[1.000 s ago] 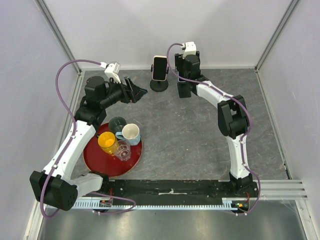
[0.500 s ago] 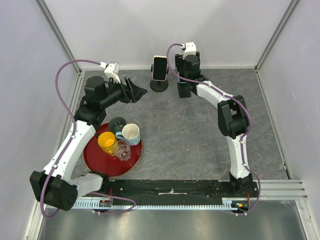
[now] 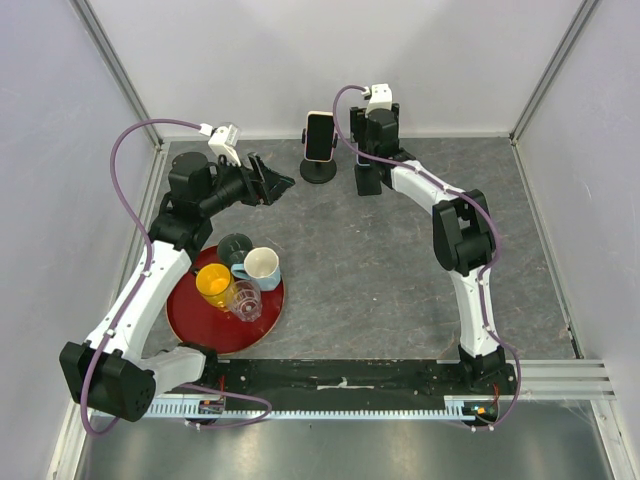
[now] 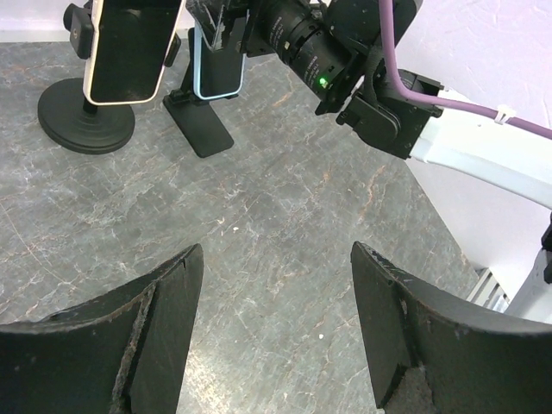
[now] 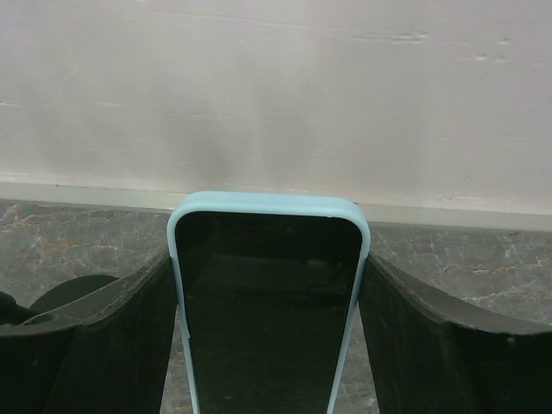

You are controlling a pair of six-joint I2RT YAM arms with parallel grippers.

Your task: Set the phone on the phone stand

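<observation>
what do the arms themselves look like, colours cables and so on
The left arm and right arm have white links with black joints and a white camera block at the wrist. A purple cable loops along each. The fingers are black, curved and scuffed. A green light glows on the right wrist.

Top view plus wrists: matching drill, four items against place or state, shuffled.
Items:
1. blue phone
2. white phone
3. yellow cup
4. left end effector

Place or state:
A. on the red tray
B. open, holding nothing
C. mounted on the round stand
D. held in the right end effector

Pairs: 1-D, 2-C, 3-A, 4-B
</observation>
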